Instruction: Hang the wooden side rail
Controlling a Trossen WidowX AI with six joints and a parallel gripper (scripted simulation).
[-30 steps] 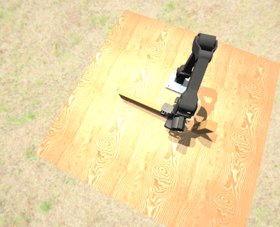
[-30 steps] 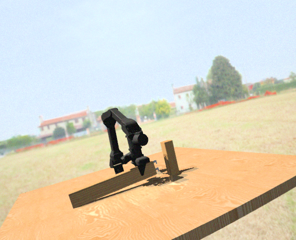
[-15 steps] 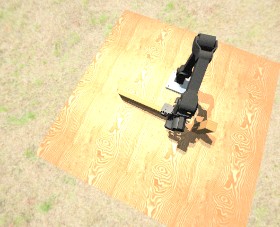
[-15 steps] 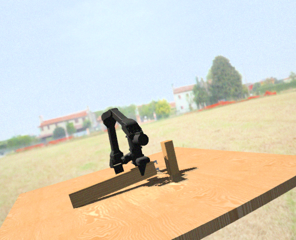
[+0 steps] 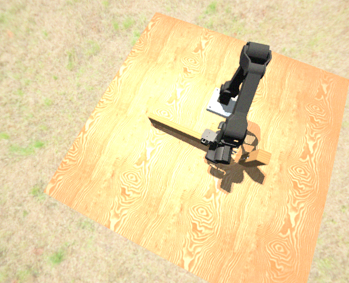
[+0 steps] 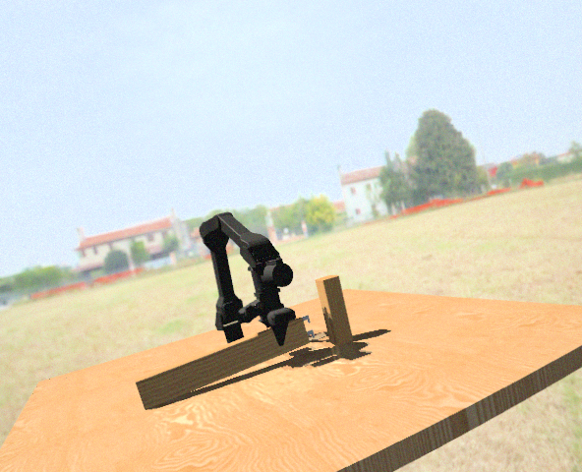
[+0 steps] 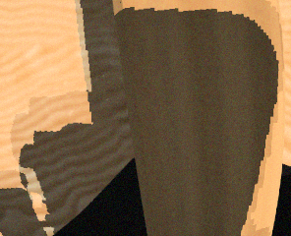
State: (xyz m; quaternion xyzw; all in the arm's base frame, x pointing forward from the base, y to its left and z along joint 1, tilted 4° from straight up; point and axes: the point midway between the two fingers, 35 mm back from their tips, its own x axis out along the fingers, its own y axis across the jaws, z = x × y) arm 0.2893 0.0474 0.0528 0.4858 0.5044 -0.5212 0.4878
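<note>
The wooden side rail runs across the middle of the table. Its far end rests on the table and its hook end is raised. My gripper is shut on the rail near the hook end. The steel hooks stick out of the rail's end, a short gap away from the headboard post. The post stands upright just right of the gripper. The post's slot and pins are hidden from me. In the wrist view the shaded rail fills the space between the black fingers.
The arm's grey base plate sits on the wooden table behind the rail. The arm's shadow falls on the table around the post. Grass surrounds the table on all sides.
</note>
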